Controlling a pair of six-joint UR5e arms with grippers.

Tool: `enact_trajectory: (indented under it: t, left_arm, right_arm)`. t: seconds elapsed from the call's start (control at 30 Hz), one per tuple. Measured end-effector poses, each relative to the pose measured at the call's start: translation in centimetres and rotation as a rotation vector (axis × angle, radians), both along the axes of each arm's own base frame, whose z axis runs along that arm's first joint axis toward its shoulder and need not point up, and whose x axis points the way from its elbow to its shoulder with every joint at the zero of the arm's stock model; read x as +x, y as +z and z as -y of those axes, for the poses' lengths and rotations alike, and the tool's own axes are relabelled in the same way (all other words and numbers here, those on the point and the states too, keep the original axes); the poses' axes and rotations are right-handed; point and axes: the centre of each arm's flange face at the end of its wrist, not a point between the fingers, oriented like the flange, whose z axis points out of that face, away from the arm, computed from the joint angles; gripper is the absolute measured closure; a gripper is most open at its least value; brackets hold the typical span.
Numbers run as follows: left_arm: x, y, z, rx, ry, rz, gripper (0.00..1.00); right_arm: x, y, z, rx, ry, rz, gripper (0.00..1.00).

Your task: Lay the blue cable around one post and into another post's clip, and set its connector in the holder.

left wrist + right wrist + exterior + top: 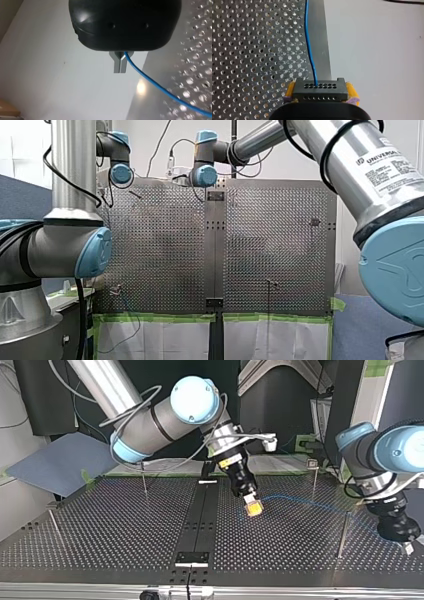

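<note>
In the top view my right gripper hangs just above the table near the centre strip. Its yellow pads are shut on the black connector. The blue cable leaves the connector and runs ahead over the plate. It crosses the table to my left gripper at the top view's right edge. In the left wrist view that gripper's metal fingers are shut on the cable, which trails off toward the perforated plate.
Thin posts stand on the perforated table: one behind the cable, one close to my left gripper, others at the top view's left. A black block sits on the dark centre strip near the front edge.
</note>
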Motion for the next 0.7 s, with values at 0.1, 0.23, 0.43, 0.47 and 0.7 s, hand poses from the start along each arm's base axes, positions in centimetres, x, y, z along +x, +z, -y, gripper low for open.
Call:
enact_trajectory:
  t: [0.1, 0.23, 0.43, 0.47, 0.7]
  left_arm:
    - [0.7, -0.8, -0.9, -0.01, -0.001, -0.01, 1.0]
    - [1.6, -2.1, -2.2, -0.012, -0.002, -0.03, 1.0]
    - [2.3, -2.9, -3.3, -0.009, 0.002, -0.036, 1.0]
    - [2.3, -2.9, -3.4, -0.009, 0.003, -0.037, 1.0]
    - [2.9, -3.7, -3.3, 0.015, -0.013, -0.064, 1.0]
  right_arm:
    - [0.4, 0.4, 0.1, -0.003, 0.002, 0.006, 1.0]
    - [0.9, 0.5, 0.5, -0.001, -0.003, 0.012, 1.0]
    - [1.9, 0.2, 1.1, -0.001, -0.007, 0.008, 1.0]
    - [2.0, 0.2, 1.2, -0.003, -0.007, 0.011, 1.0]
    - [2.9, 0.7, 1.8, -0.022, -0.007, 0.039, 1.0]
